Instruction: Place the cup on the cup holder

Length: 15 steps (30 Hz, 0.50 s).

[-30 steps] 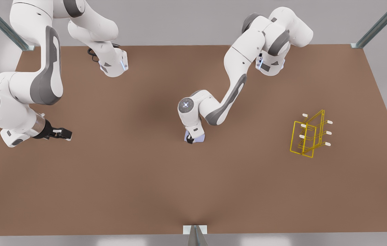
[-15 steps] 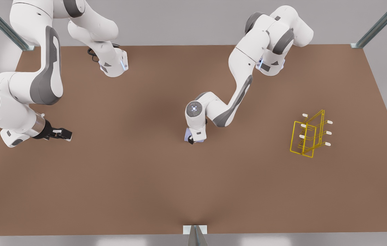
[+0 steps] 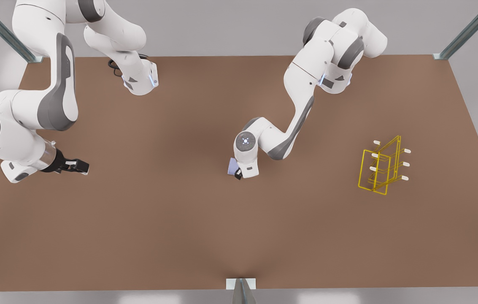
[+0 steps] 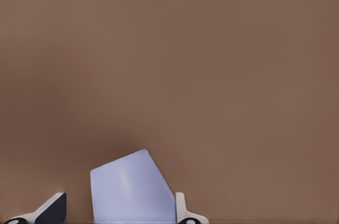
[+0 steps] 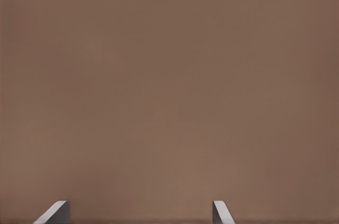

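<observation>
Meanwhile my left gripper (image 3: 236, 172) had the cup (image 4: 131, 189) between its jaws; I judged a level carry to the cup holder (image 3: 382, 166) best. Right gripper (image 3: 76, 165) waited, jaws wide.

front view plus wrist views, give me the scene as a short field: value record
cup: lavender-blue cup, at mid-table, between the left hand's fingers
left hand: left hand at the cup; one finger looks off the cup wall
right hand: right hand open, waits at the front view's left
cup holder: cup holder, yellow wire, front view's right, apart from the cup
table: table, brown
</observation>
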Each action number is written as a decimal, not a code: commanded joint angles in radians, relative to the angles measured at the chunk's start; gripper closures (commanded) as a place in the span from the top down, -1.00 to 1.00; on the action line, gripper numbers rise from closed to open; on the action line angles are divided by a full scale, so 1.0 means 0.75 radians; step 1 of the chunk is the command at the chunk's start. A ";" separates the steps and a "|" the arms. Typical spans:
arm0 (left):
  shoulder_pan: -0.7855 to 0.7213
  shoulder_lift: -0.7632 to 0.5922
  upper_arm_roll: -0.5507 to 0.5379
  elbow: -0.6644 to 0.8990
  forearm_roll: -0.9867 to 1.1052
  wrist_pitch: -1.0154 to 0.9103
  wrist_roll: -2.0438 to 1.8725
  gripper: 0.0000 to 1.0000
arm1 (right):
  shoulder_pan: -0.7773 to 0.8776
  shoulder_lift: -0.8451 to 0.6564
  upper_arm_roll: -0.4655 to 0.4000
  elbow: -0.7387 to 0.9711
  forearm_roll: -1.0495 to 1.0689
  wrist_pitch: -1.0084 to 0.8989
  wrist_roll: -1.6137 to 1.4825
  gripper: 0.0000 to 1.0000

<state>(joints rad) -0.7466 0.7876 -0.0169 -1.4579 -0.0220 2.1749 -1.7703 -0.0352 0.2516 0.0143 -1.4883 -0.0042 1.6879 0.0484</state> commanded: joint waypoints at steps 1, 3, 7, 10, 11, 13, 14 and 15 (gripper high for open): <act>0.001 -0.003 0.000 0.001 -0.028 0.009 -0.104 1.00 | 0.000 0.000 0.001 0.002 0.002 -0.001 -0.009 1.00; 0.004 -0.005 0.000 0.003 -0.071 0.011 -0.153 1.00 | 0.000 0.000 -0.001 0.009 -0.003 0.001 0.005 1.00; 0.004 -0.003 0.000 0.003 -0.071 0.013 -0.184 1.00 | 0.000 0.000 -0.001 0.011 -0.001 -0.001 0.005 1.00; 0.004 -0.007 0.002 0.021 -0.120 0.013 -0.188 1.00 | -0.002 0.000 -0.001 0.011 0.002 -0.001 0.005 1.00; 0.006 -0.005 0.002 0.019 -0.120 0.013 -0.190 1.00 | -0.002 0.000 -0.001 0.011 0.002 -0.001 0.005 1.00; 0.030 -0.001 0.002 0.017 -0.120 0.013 -0.190 1.00 | -0.002 0.000 -0.001 0.011 0.002 -0.001 0.003 1.00; 0.034 0.003 0.002 0.015 -0.122 0.013 -0.221 1.00 | -0.002 0.000 -0.001 0.011 0.002 -0.001 0.003 1.00; 0.040 0.003 0.002 0.015 -0.122 0.013 -0.282 1.00 | -0.002 0.002 -0.001 0.011 0.002 -0.001 0.003 1.00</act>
<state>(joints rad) -0.7179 0.7903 -0.0153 -1.4469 -0.1054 2.1845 -1.8537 -0.0368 0.2535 0.0138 -1.4808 -0.0039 1.6879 0.0502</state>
